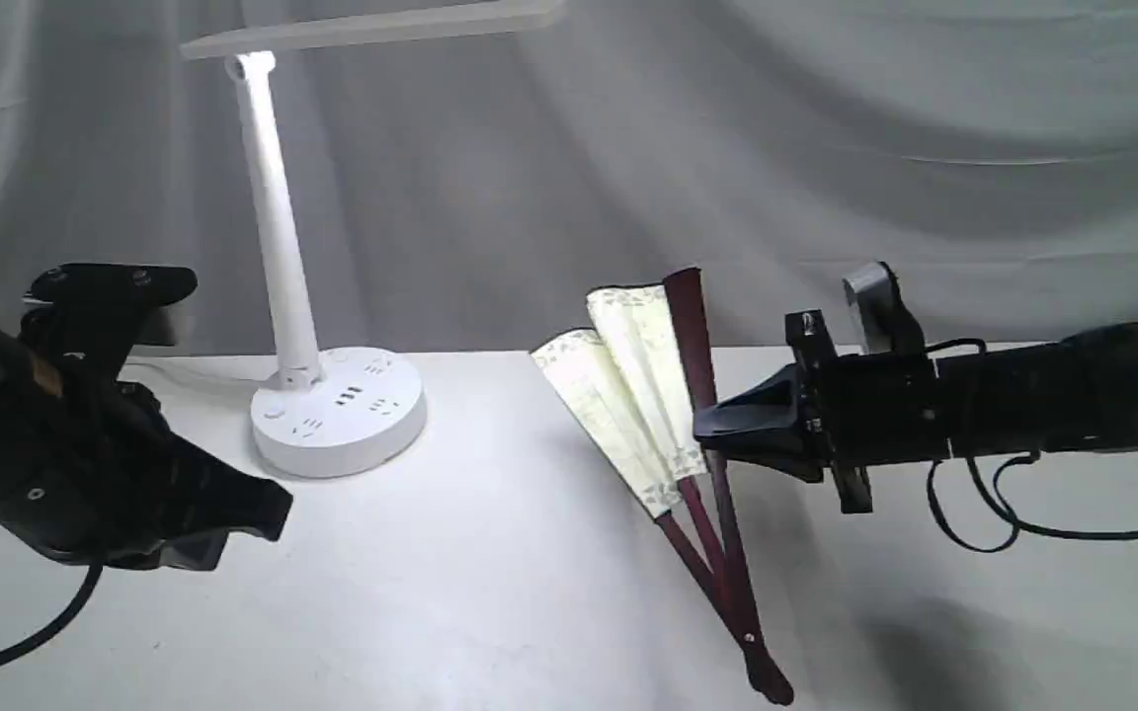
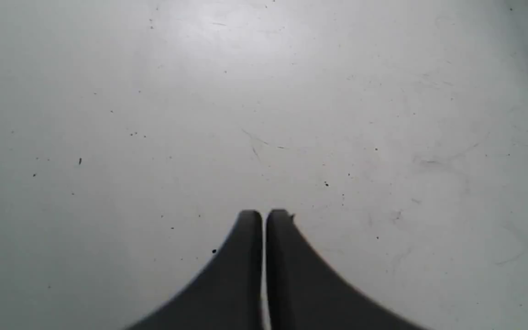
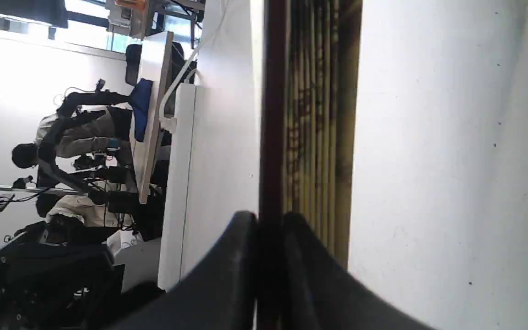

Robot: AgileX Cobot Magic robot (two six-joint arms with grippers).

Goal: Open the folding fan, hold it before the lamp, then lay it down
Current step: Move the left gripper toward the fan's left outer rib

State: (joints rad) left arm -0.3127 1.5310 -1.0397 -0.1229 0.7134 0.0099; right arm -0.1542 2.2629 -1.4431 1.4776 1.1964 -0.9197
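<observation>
The folding fan [image 1: 640, 385] stands partly spread at centre right of the exterior view, cream pleats fanned to the left, maroon ribs running down to a pivot near the table front. My right gripper [image 1: 709, 427] is shut on its outer maroon rib [image 3: 271, 114], and the pleats [image 3: 319, 119] show edge-on beside it in the right wrist view. The white lamp [image 1: 284, 267] stands at the back left on its round socket base [image 1: 337, 410], head unlit overhead. My left gripper [image 1: 268, 513] hovers low at the left, shut and empty, its fingers [image 2: 245, 256] together over bare table.
A white table [image 1: 450, 592] carries everything, with a grey draped cloth [image 1: 826, 148] behind. Black cables [image 1: 1014, 513] hang from the right arm. The lamp's white cord [image 1: 174, 370] trails left from the base. A person and other equipment show past the table in the right wrist view.
</observation>
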